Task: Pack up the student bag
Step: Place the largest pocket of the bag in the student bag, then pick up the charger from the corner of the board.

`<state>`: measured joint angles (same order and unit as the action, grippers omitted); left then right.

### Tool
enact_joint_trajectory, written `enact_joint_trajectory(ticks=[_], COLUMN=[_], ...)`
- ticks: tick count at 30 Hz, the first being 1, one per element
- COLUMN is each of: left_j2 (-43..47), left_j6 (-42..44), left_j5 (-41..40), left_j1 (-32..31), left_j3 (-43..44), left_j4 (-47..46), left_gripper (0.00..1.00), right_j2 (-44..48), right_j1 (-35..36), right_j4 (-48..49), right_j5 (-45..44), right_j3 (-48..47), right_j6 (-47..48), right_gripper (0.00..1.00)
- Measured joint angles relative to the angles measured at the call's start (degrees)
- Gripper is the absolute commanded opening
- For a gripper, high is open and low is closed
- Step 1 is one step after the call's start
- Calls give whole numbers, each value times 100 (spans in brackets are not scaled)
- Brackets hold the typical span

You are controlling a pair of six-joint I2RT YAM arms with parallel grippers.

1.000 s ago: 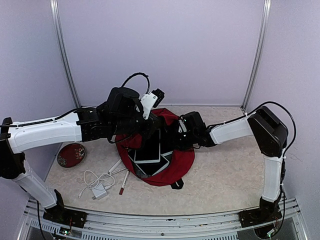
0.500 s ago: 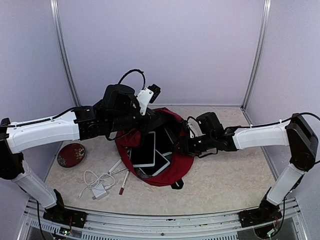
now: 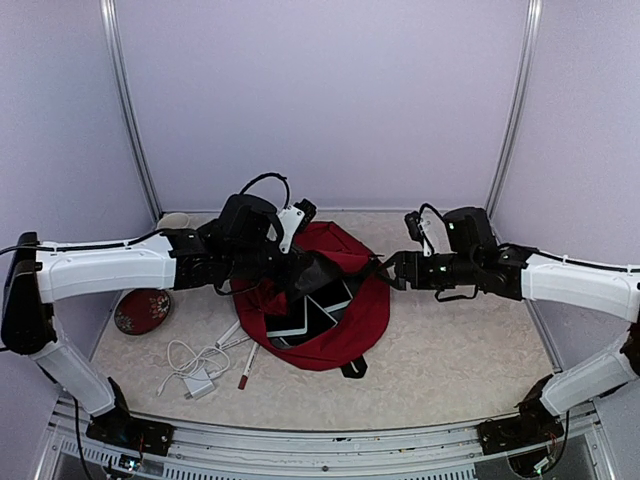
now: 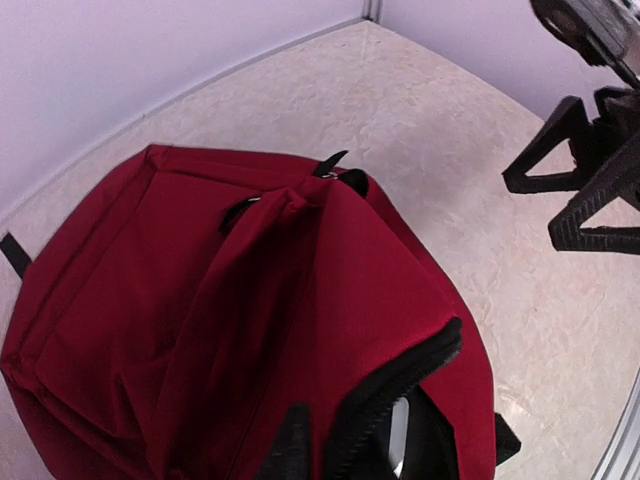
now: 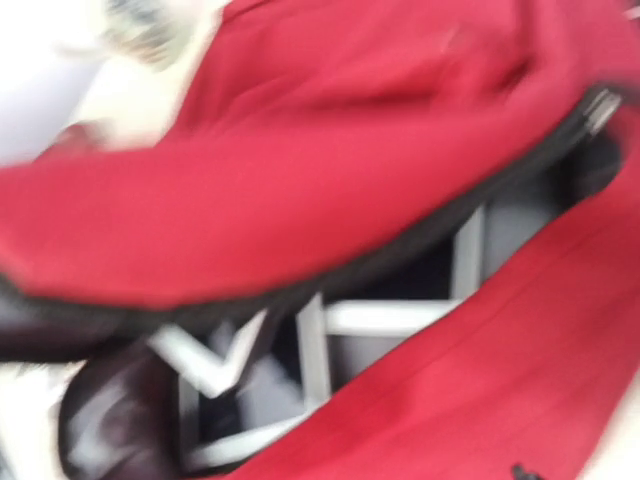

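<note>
The student bag (image 3: 362, 308) is a dark-red backpack lying in the middle of the table, and it fills the left wrist view (image 4: 200, 300). My left gripper (image 3: 303, 276) is starting to open at the black zipper edge of its upper flap (image 4: 400, 385), letting go of the flap over the opening. White-edged tablets (image 3: 305, 322) lie inside the bag and show, blurred, in the right wrist view (image 5: 400, 318). My right gripper (image 3: 393, 270) is at the bag's right edge, over the table. In the left wrist view (image 4: 530, 210) its fingers are apart with nothing between them.
A round red dish (image 3: 142, 309) lies at the left. A white cable with a charger (image 3: 192, 372) and two pens (image 3: 246, 364) lie in front of the bag on the left. Purple walls close in the back and sides.
My right arm has drawn back to the right, out of the bag's opening. My left gripper has come down with the flap, which now covers more of the tablets.
</note>
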<state>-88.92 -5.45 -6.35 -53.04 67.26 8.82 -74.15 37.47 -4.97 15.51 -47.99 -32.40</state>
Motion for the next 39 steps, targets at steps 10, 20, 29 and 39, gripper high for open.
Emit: enact_joint_trajectory(ticks=[10,20,29,39], left_j2=[-321,931,2260,2297], left_j6=[-1198,-1871,-3421,-5477], left_j5=[531,1014,234,-914], left_j1=[852,636,160,-739], left_j3=[-149,-778,-1762,-2223], left_j4=[404,999,2227,4376], left_gripper=[97,99,99,99], right_j2=[-1915,-3132,-3230,-2345], right_j1=[-730,-745,-1029,-1067], right_j4=[-199,258,413,354], right_j5=[210,828,839,1115], right_j3=[-407,-927,-857,-442], right_j6=[802,911,916,1054], right_gripper=[84,57,61,63])
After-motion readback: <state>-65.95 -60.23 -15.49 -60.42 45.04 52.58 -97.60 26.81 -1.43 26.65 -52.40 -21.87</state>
